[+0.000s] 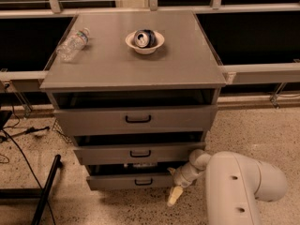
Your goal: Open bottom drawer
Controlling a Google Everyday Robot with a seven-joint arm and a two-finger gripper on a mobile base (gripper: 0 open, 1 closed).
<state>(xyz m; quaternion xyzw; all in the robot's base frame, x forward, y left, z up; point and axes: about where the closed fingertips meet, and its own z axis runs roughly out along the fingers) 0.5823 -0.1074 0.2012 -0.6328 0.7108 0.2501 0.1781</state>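
The cabinet (93, 122) stands on a speckled floor (262, 135). Its bottom drawer (112, 182) sticks out a little, so it looks partly open, with more pulling left. The tool (175, 195) hangs by the drawer's right end; it is spread. The surface (178, 64) holds a bowl (145, 49) and a bottle (72, 43).

A speckled terrazzo floor (262, 135) lay under warm, dim light. Behind the grey cabinet (208, 125) ran dark window panes (255, 36) in grey frames, with a ledge (265, 72) level with its worktop (140, 71). Black cables (21, 134) and a black stand leg (47, 191) lay at left. The gripper (175, 194) hung low by the cabinet's right front corner.
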